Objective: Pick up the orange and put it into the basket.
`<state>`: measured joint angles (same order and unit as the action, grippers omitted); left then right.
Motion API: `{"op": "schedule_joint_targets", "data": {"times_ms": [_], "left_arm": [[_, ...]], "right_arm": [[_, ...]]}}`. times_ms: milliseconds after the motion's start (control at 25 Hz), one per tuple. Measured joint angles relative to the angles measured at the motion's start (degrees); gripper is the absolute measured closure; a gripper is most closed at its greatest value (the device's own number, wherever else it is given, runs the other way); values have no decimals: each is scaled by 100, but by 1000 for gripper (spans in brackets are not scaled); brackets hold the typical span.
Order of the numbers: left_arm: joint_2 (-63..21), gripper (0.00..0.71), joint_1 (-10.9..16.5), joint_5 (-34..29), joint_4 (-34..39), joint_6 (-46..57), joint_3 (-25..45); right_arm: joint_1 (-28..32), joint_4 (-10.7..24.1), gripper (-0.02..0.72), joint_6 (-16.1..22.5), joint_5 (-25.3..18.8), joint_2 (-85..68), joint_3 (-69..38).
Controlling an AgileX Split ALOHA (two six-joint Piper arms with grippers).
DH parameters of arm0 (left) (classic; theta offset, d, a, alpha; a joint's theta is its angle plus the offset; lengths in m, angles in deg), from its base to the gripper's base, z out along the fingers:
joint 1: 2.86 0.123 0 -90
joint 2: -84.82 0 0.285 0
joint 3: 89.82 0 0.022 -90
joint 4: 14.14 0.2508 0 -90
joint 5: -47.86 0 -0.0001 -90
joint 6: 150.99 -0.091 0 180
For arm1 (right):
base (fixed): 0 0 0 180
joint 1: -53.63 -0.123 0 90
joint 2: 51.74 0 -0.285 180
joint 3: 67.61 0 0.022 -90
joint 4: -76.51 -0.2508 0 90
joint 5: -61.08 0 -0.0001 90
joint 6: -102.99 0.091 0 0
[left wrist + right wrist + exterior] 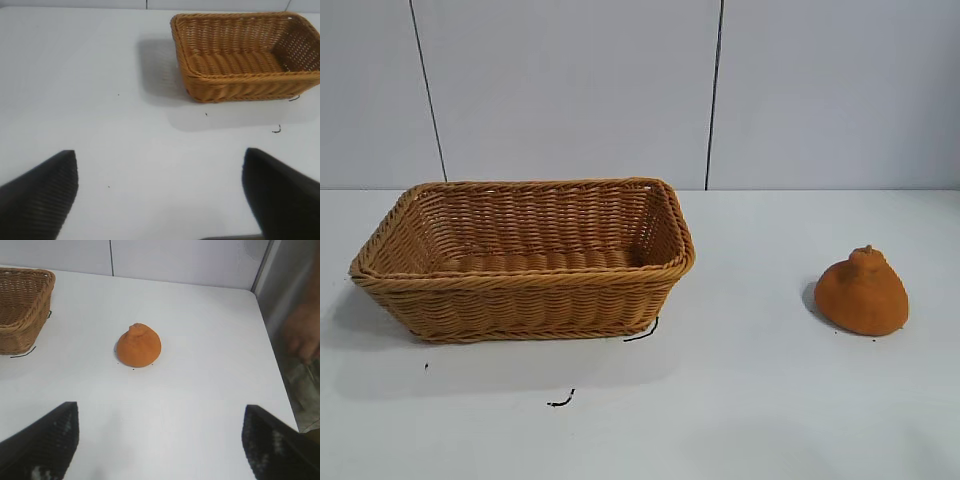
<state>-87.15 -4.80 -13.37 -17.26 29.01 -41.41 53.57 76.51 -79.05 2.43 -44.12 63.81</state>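
The orange (861,294) is a dull-orange fruit with a small bump on top. It rests on the white table at the right. The right wrist view shows it too (139,345). The woven wicker basket (525,287) stands at the left and is empty. It also shows in the left wrist view (240,85) and its corner in the right wrist view (22,315). Neither arm shows in the exterior view. My left gripper (160,172) is open and empty over bare table, apart from the basket. My right gripper (161,422) is open and empty, well short of the orange.
Small black marks lie on the table by the basket's front corner (642,332) and in front of it (561,401). The table's edge (272,350) runs beyond the orange, with a person's hand (302,332) past it. A white panelled wall stands behind.
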Motion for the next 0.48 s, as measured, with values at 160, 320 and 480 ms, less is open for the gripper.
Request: {"op": "schedule_joint_targets", "data": {"times_ms": [160, 320, 480], "left_arm": [[0, 71, 0, 0, 0, 0, 0], [0, 71, 0, 0, 0, 0, 0], [0, 71, 0, -11, 0, 0, 0]], "right_arm": [[0, 0, 69, 0, 0, 0, 0], [0, 0, 69, 0, -35, 182, 20], [0, 0, 69, 0, -196, 1393, 351]]}}
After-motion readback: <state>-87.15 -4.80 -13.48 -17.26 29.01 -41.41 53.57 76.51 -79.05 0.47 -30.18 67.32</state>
